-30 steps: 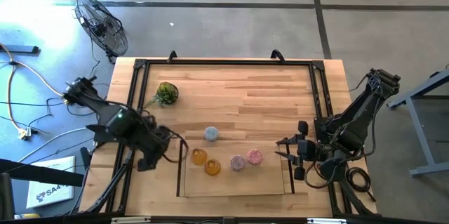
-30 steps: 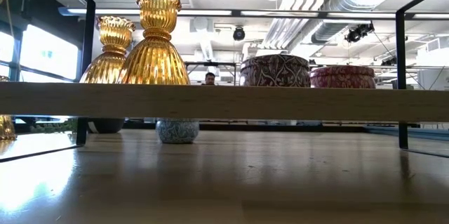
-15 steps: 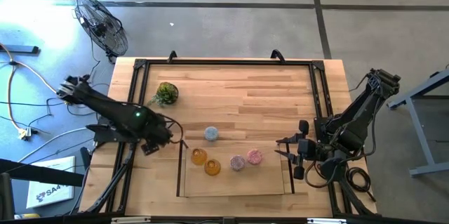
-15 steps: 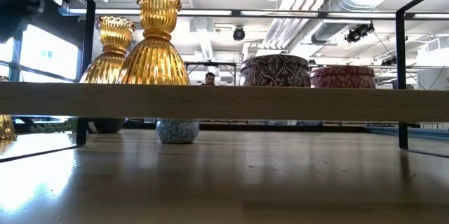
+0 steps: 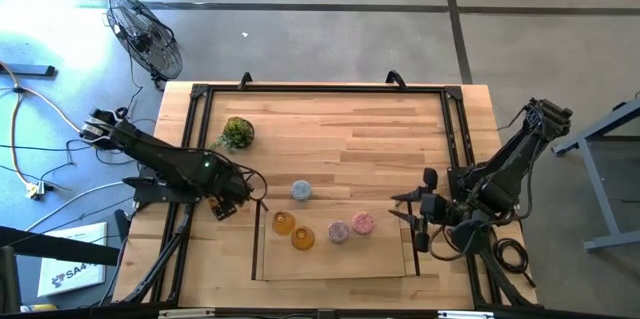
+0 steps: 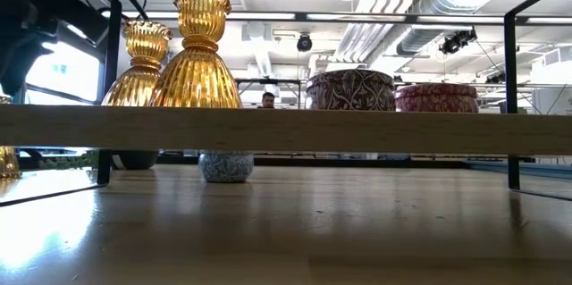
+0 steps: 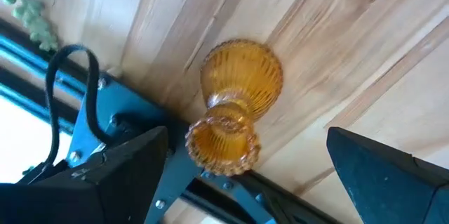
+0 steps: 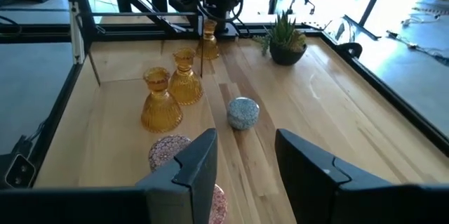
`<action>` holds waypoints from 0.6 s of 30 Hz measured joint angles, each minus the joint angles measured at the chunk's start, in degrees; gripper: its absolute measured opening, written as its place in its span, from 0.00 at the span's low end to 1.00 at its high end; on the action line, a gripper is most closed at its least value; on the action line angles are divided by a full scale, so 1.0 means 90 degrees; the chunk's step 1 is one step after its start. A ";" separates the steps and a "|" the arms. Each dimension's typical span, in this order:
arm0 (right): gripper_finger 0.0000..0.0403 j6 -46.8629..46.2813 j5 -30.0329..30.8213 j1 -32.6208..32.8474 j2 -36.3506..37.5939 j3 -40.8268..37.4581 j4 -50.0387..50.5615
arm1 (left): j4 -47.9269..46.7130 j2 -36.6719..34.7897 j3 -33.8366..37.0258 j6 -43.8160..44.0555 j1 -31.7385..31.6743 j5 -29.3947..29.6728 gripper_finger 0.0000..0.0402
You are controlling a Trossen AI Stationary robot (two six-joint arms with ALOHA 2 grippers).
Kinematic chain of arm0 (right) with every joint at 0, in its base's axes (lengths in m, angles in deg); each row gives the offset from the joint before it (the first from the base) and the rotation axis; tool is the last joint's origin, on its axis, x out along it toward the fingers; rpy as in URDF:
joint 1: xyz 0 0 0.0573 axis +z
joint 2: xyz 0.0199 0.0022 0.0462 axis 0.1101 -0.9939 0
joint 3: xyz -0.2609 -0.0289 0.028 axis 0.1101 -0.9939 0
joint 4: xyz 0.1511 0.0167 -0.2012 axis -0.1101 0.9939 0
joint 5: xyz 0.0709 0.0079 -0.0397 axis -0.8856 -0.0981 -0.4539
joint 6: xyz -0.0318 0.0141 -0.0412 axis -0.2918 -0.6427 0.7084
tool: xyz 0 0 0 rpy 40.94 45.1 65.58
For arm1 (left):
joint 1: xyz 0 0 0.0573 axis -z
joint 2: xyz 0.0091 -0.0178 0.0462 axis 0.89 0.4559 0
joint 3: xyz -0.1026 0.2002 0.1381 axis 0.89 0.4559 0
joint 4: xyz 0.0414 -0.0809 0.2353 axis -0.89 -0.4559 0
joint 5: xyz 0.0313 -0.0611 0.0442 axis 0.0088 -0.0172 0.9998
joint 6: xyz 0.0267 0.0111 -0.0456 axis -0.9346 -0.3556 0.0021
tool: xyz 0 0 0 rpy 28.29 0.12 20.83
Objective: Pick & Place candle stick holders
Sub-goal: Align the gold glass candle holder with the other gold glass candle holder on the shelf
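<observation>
Greenery sits at the upper left of the counter (image 5: 380, 139) in the high view: a small leafy plant ball (image 5: 237, 133), well apart from the glassware. A black frame (image 5: 320, 90) runs round the counter's edges, and a floor fan (image 5: 146, 36) stands beyond the upper-left corner. A raised wooden shelf stands at the lower middle, and its near edge crosses the low view as a pale band that hides the bases of what stands on it.

Two amber holders (image 5: 292, 230) stand close together at the shelf's left, ribbed, bell-bodied with a narrow neck and scalloped rim. To their right are the purple patterned holder (image 5: 338, 231) and the pink holder (image 5: 362, 223), low and round, just beside each other. The pale blue speckled holder (image 5: 301, 191) stands above the shelf's upper edge. A third amber holder (image 7: 235, 104) stands beside the frame rail at left.

The left pincer (image 5: 226, 202) hovers over that third holder, fingers (image 7: 119, 175) spread wide and empty. The right pincer (image 5: 420, 221) waits at the shelf's right edge, moderately parted, holding nothing.
</observation>
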 joint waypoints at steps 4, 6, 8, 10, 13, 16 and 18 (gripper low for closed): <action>0.35 0.0000 -0.0211 -0.0175 -0.0002 0.0000 -0.0004 | -0.0174 0.0000 0.0017 0.0047 0.0012 -0.0118 0.95; 0.35 0.0000 -0.0261 -0.0235 -0.0002 0.0000 -0.0007 | -0.0146 0.0000 0.0101 0.0108 0.0012 -0.0123 0.95; 0.35 0.0000 -0.0328 -0.0276 -0.0002 0.0000 -0.0045 | -0.0144 0.0000 0.0243 0.0116 0.0011 -0.0120 0.95; 0.35 0.0000 -0.0367 -0.0293 -0.0002 -0.0002 -0.0139 | -0.0111 0.0000 0.0438 0.0116 0.0010 -0.0116 0.95; 0.35 0.0088 -0.0388 -0.0291 -0.0002 -0.0002 -0.0208 | -0.0269 -0.0001 0.0479 0.0115 0.0012 -0.0061 0.94; 0.35 0.0105 -0.0391 -0.0291 -0.0002 -0.0002 -0.0210 | -0.0106 -0.0006 0.0469 0.0041 0.0011 0.0208 0.94; 0.35 0.0107 -0.0384 -0.0291 -0.0002 -0.0002 -0.0225 | -0.0154 -0.0024 0.0469 0.0019 0.0010 0.0214 0.94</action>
